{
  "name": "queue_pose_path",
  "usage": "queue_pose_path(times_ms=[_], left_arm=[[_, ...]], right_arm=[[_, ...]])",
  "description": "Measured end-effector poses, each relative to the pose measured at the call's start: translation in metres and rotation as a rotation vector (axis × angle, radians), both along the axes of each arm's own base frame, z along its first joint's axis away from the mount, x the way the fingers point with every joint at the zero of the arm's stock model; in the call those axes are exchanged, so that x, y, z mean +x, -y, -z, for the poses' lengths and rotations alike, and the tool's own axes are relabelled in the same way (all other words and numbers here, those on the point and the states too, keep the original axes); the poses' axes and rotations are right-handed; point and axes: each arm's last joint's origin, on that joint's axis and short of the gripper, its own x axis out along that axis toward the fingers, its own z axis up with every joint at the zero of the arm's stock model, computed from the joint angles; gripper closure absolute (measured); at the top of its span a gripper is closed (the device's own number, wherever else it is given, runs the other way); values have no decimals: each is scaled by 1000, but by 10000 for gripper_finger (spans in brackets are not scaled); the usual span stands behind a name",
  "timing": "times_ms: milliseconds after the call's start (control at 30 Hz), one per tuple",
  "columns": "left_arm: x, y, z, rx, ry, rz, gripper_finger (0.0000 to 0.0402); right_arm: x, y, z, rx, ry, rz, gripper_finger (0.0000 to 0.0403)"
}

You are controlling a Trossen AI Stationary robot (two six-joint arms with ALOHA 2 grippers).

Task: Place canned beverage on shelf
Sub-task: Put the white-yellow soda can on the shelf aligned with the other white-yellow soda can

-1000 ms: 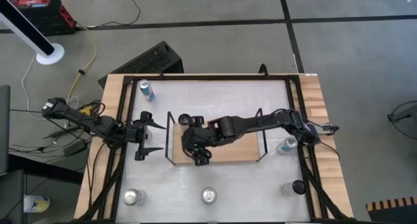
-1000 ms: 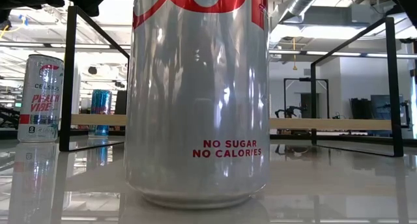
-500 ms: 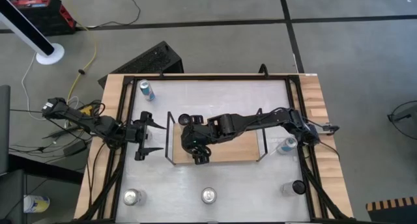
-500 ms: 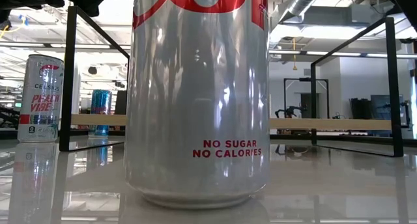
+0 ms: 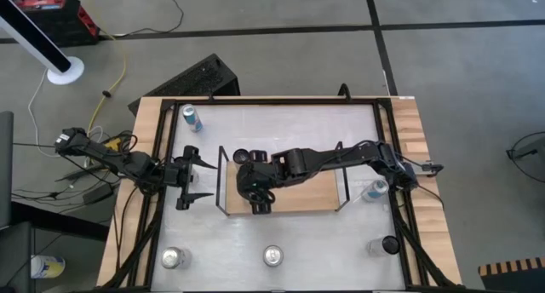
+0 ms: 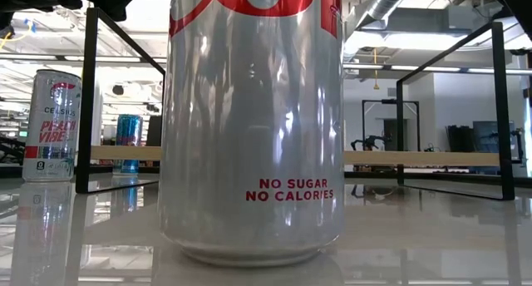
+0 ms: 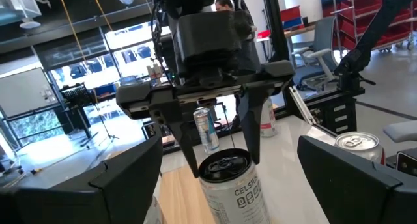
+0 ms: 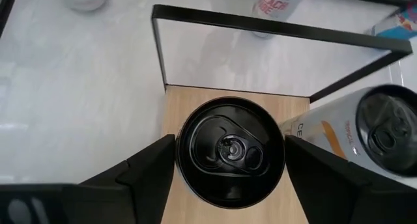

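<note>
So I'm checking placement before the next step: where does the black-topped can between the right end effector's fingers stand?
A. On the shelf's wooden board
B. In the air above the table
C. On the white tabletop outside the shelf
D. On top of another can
A: the right wrist view shows the black-topped can standing on the shelf board, with the right end effector straddling it.

Wire-framed shelf [image 5: 317,195] on white table [image 5: 281,127]
</note>
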Motion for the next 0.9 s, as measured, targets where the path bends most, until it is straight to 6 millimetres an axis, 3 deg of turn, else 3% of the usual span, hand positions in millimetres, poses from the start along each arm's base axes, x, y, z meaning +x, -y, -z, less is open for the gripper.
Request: queue_pose_path(times_ms=[567,900], left_arm=[[0,0,0,0,0,0,58],[0,0,0,0,0,0,58]], right_arm=[[-1,-11,-1,127,60,280,107],[-4,-23,-3,101,118,402,107]])
